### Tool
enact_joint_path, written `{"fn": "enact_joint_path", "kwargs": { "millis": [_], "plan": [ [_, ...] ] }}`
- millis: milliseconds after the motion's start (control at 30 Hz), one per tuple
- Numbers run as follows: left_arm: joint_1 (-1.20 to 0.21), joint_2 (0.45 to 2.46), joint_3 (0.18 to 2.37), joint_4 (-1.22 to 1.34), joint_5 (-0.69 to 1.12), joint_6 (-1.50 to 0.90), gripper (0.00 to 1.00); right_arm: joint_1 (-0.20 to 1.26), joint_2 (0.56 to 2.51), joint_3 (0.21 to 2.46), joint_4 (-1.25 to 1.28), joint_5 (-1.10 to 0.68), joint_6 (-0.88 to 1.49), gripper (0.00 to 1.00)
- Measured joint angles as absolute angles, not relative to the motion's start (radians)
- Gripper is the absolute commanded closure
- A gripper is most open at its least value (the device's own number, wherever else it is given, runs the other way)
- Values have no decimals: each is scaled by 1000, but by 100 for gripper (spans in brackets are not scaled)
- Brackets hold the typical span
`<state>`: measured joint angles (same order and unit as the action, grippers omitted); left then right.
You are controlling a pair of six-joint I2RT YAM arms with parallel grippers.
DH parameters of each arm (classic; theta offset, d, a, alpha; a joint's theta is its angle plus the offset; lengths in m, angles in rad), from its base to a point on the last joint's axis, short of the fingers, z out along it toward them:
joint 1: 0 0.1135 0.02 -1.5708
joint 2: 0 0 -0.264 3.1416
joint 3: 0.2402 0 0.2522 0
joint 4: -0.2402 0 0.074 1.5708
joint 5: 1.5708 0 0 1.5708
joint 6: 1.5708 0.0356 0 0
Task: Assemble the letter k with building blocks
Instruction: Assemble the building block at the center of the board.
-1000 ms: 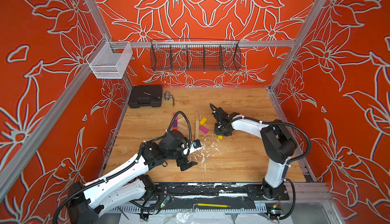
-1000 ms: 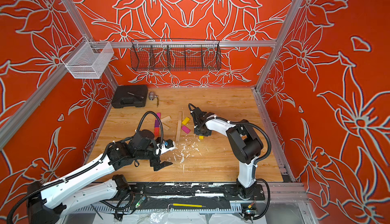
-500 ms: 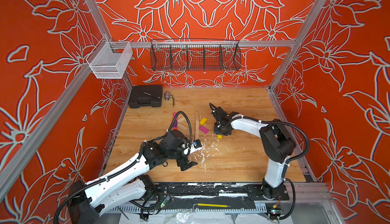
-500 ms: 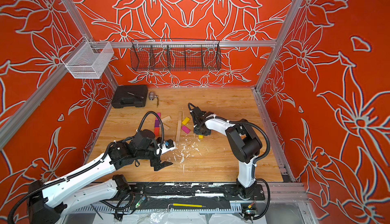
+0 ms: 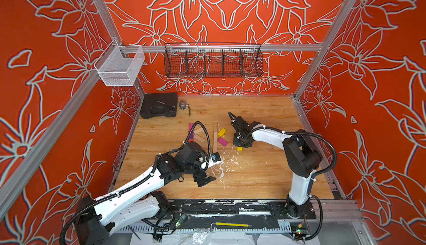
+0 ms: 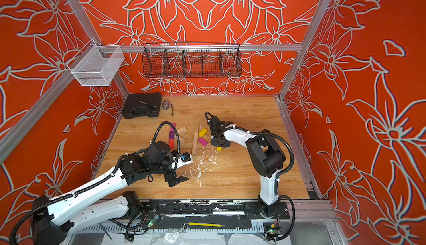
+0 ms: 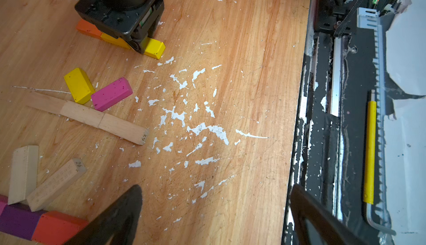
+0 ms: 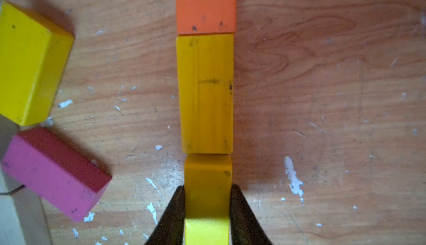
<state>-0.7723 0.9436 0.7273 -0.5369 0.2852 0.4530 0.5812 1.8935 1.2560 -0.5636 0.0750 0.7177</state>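
Two tools are over the wooden surface (image 5: 265,177). The right tool (image 8: 207,209) is clenched on a yellow block (image 8: 207,174), with its fingers (image 8: 175,213) pressed against the two long sides. In the left wrist view this tool (image 7: 138,42) points down at the surface and the held block lies flat on it. Directly ahead of the fingertips, the held block meets an amber block (image 8: 205,94) end to end, with only a thin seam between them. An orange block (image 8: 205,4) abuts the far end of the amber block, so the three form one straight line running away from the tool. To one side of that line, near the right tool but clear of it, a second yellow block (image 7: 78,86) and a magenta block (image 7: 111,92) lie just beside each other. Each reaches a row of three plain blocks (image 7: 87,114) laid end to end. The left tool (image 7: 216,187) is released, its fingers (image 7: 119,213) spread wide apart over a part of the surface scattered with white flecks (image 7: 198,128). Close beside one finger lie a red block (image 7: 57,225) and a purple block (image 7: 16,220), end to end. Next to them lie a pale block (image 7: 23,172) and a printed block (image 7: 55,181), set at an angle to each other. In both top views the two tools are well apart.
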Motion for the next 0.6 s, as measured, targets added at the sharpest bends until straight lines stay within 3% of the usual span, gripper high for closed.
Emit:
{"fn": "enact_joint_path", "kwargs": {
  "millis": [300,600],
  "plan": [
    [-772,957,727,-537,285,454,3,581,1898,1262,-564,75,715,69],
    [-771,962,728,-537,286,455,3,581,1909,1263,-565,75,711,56]
  ]
}}
